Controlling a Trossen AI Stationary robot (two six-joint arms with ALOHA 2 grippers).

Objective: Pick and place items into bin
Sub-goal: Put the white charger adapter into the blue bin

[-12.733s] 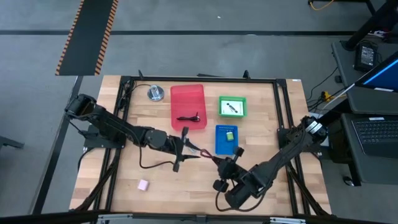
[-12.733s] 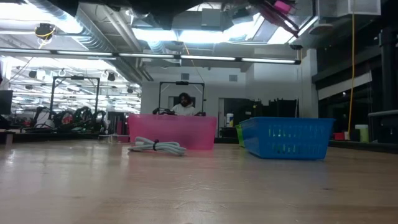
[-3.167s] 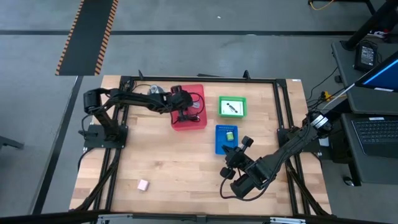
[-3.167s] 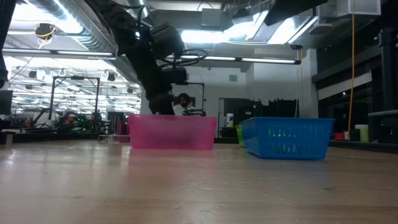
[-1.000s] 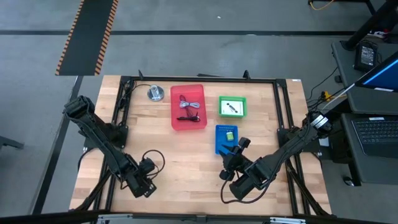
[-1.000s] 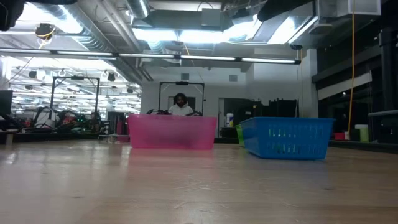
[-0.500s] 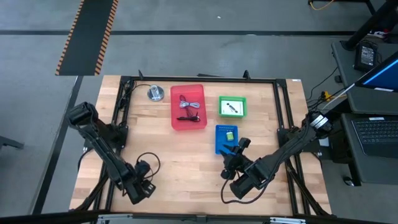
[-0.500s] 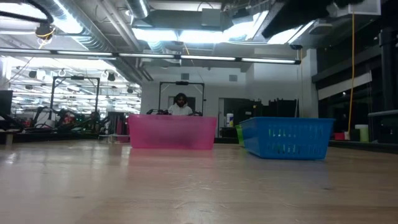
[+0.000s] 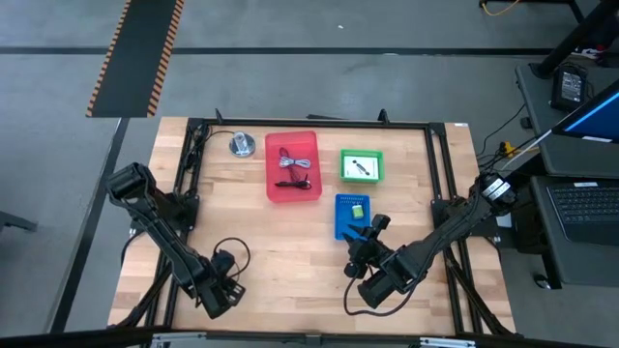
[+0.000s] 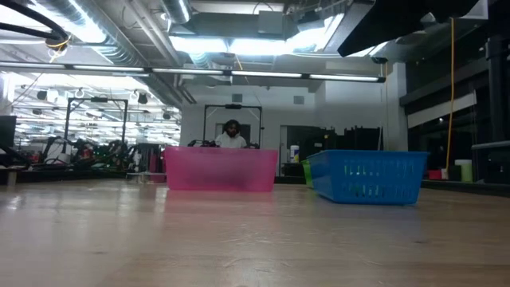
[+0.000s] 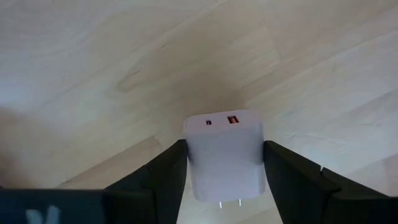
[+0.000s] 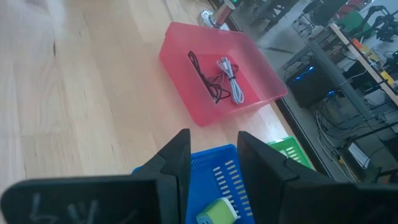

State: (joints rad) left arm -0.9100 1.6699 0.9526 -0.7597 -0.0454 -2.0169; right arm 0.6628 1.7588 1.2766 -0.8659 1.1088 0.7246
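Observation:
A pale pink cube (image 11: 225, 155) with two small ports on one face lies flat on the wooden table near its near left corner. My left gripper (image 11: 224, 144) (image 9: 221, 290) points straight down over it, open, one finger on each side of the cube; in the high view it hides the cube. My right gripper (image 12: 214, 135) (image 9: 370, 230) is open and empty above the near edge of the blue bin (image 9: 352, 215), which holds a green-white piece (image 12: 217, 214). The red bin (image 9: 292, 166) holds a dark red cord (image 12: 208, 78) and a silvery cable (image 12: 231, 78). My left gripper straddles the cube's two opposite sides (image 11: 189, 158) from above, with the cube resting on the table. Whether the fingers touch those sides I cannot tell.
A green bin (image 9: 361, 165) with a white card stands to the right of the red bin at the far side. A round silver disc (image 9: 242, 145) lies at the far left. The black frame rails (image 9: 184, 184) run along the table's edges. Bare wood lies between the two arms.
My left gripper has gone well over to the left and toward the table's near edge and come down over the pink cube, rolling about its own axis as it sank. The bins and their contents stay where they were.

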